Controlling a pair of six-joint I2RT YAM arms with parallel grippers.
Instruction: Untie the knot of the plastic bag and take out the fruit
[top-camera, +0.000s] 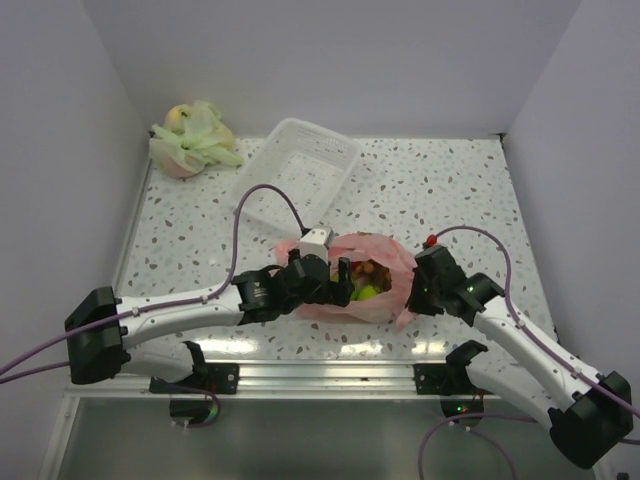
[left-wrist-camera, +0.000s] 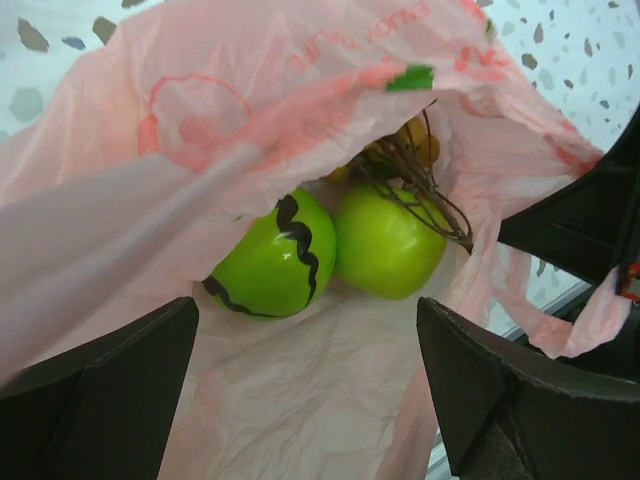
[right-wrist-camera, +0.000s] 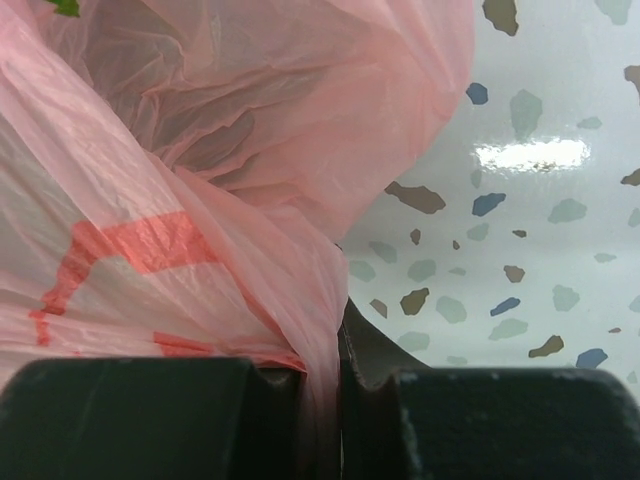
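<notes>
The pink plastic bag (top-camera: 385, 285) lies open at the table's near middle, between my two grippers. No knot shows. My left gripper (top-camera: 335, 282) is open, its fingers above the bag's mouth. In the left wrist view two green apple-like fruits (left-wrist-camera: 275, 258) lie on the bag's floor just ahead of my left gripper (left-wrist-camera: 305, 400), with brown twigs and yellowish berries (left-wrist-camera: 415, 150) behind them. My right gripper (top-camera: 418, 290) is shut on the bag's right edge; the right wrist view shows a pinched fold of the bag (right-wrist-camera: 250, 230) running down into my right gripper (right-wrist-camera: 325, 420).
A clear plastic container (top-camera: 298, 165) lies at the back middle. A pale green bag (top-camera: 192, 140) with fruit sits in the back left corner. White walls close the table on three sides. A metal rail runs along the near edge.
</notes>
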